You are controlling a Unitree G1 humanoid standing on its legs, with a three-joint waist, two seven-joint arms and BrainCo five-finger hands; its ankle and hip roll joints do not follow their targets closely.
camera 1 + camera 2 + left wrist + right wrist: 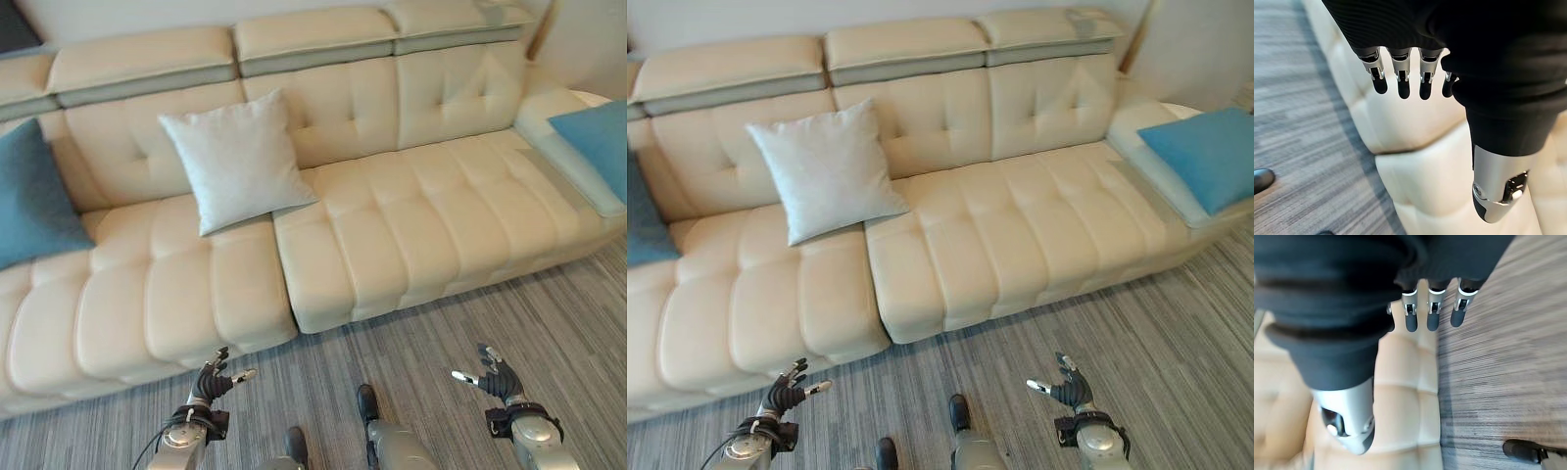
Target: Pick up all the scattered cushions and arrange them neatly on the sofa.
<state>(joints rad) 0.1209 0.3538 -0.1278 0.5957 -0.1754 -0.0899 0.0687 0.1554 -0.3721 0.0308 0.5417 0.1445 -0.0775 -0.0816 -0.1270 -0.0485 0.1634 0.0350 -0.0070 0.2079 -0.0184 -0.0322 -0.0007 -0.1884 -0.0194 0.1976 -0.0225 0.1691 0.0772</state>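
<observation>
While both hands (left (211, 380), right (495, 377)) hover empty, fingers relaxed, sofa (411, 225) holds three cushions: one white (235, 162), two blue (29, 196) (600, 137).

A home living room: a cream tufted sofa (372, 215) with cushions (235, 162) on grey striped carpet (549, 323).

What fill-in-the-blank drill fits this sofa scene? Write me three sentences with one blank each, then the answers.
1. The white cushion leans against the sofa's ____.
2. The left hand and right hand hover over the striped ____ in front of the sofa.
3. The cushion at the sofa's right end is ____ in colour.

Missing words: backrest; carpet; blue
</observation>
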